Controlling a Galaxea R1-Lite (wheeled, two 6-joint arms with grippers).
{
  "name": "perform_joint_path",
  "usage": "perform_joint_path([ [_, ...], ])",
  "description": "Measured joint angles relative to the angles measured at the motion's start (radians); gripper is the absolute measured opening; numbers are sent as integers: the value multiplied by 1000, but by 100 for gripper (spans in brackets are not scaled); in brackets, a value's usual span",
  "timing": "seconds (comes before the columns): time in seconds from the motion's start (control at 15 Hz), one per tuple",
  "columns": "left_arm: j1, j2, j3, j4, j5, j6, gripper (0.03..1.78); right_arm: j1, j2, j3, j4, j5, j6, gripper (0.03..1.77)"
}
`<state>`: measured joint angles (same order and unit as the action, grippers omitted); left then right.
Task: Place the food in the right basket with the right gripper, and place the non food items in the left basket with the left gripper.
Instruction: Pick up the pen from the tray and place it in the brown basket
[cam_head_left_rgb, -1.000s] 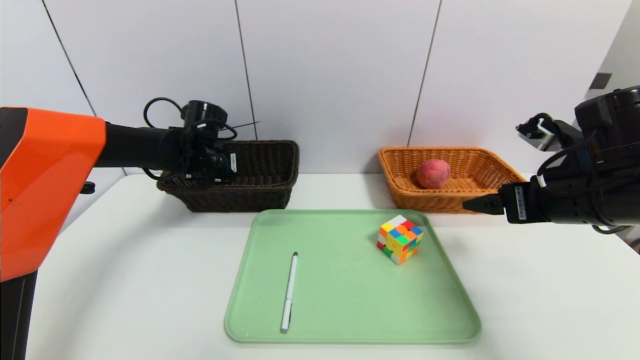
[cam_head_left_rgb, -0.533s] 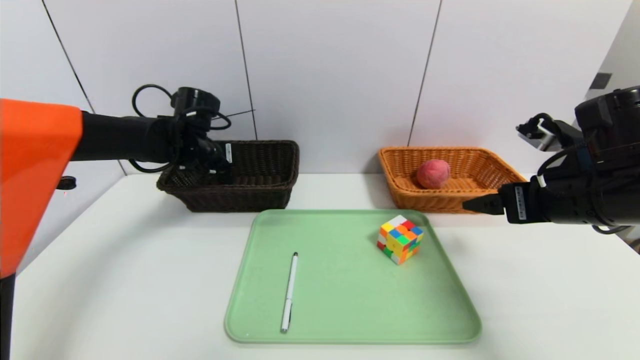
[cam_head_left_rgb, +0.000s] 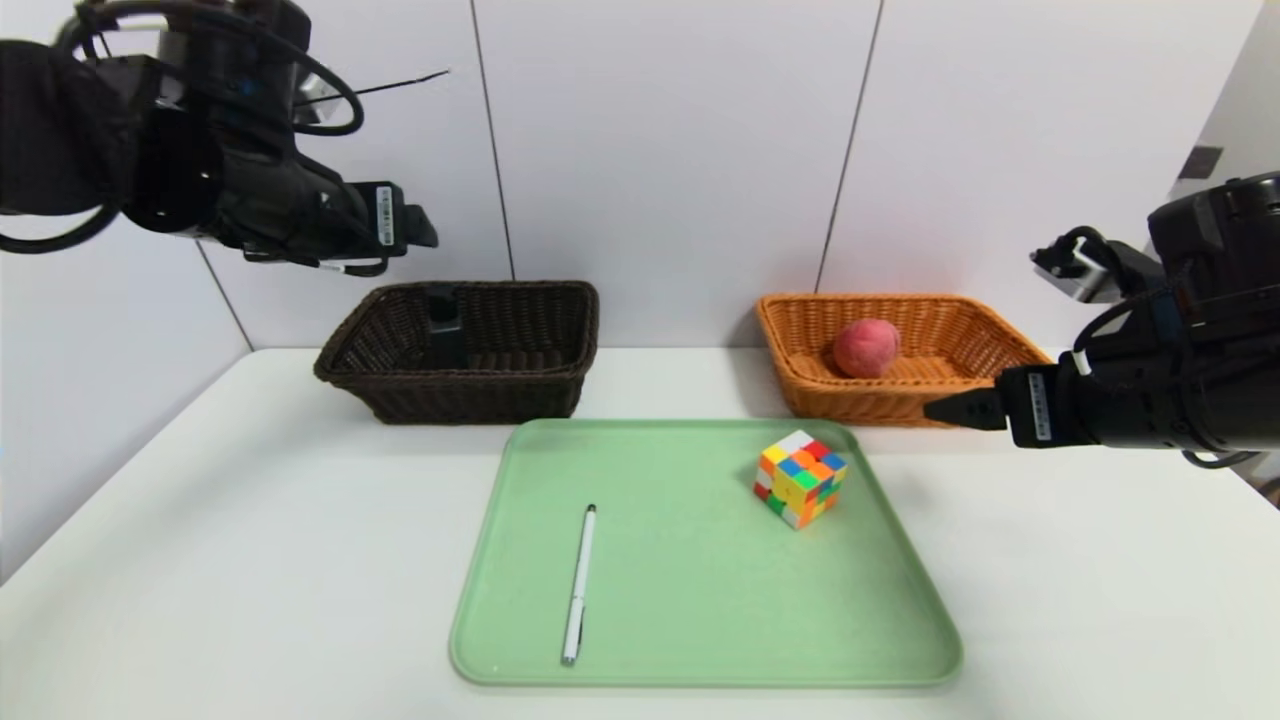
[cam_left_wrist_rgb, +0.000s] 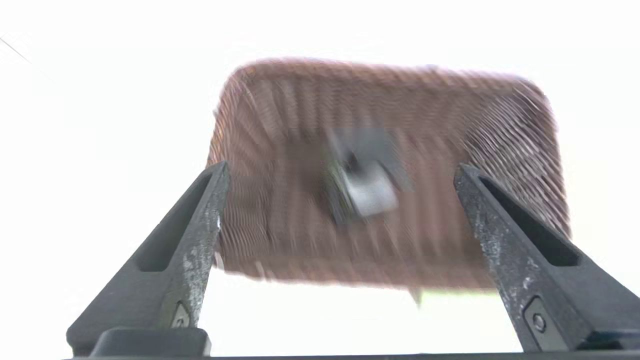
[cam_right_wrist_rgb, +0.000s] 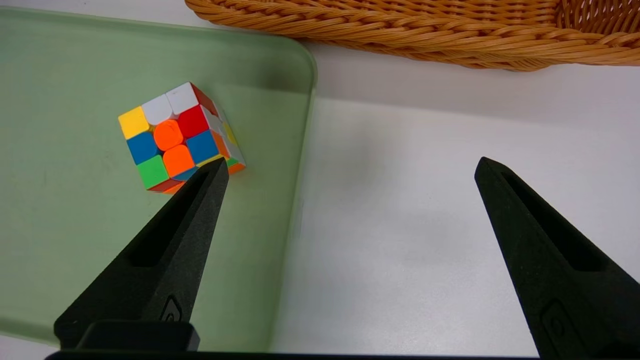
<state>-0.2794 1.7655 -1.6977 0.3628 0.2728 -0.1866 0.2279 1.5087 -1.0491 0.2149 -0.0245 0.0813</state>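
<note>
My left pincer (cam_head_left_rgb: 425, 228) is hanging wide open above the dark basket (cam_head_left_rgb: 455, 398), where the black bottle (cam_head_left_rgb: 444, 322) is sitting. Off my open right pincer (cam_head_left_rgb: 968, 409), the orange basket (cam_head_left_rgb: 905, 400) is holding the peach (cam_head_left_rgb: 867, 348); nearby, the green tray (cam_head_left_rgb: 700, 610) is carrying the cube (cam_head_left_rgb: 800, 480) and pen (cam_head_left_rgb: 579, 585).

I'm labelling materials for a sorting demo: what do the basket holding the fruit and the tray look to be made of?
The right basket: woven wicker or a rattan-like fibre, slightly glossy, with a braided rim.
The tray: probably moulded plastic, judging by its smooth, uniform green surface and rounded corners; coated metal is possible.
</note>
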Motion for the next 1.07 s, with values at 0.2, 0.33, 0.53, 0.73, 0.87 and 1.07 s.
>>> perform_joint_path([
  [0.2, -163, -93, 18, 199, -1, -117, 163, 0, 2, 8, 1, -2, 5, 170],
  [0.33, -269, -115, 23, 308, -2, -203, 165, -1, 1, 12, 1, -1, 7, 170],
  [0.53, -389, -87, 26, 408, -2, -278, 167, -4, 1, 10, 1, 3, 5, 170],
  [0.73, -458, -37, 35, 427, -2, -290, 167, -4, 10, -2, 12, 8, 0, 170],
  [0.87, -486, -4, 42, 423, -2, -293, 168, -4, 28, -18, 16, 12, -3, 170],
  [1.07, -520, 36, 53, 418, -11, -303, 169, -10, 56, -49, 2, 82, -3, 170],
])
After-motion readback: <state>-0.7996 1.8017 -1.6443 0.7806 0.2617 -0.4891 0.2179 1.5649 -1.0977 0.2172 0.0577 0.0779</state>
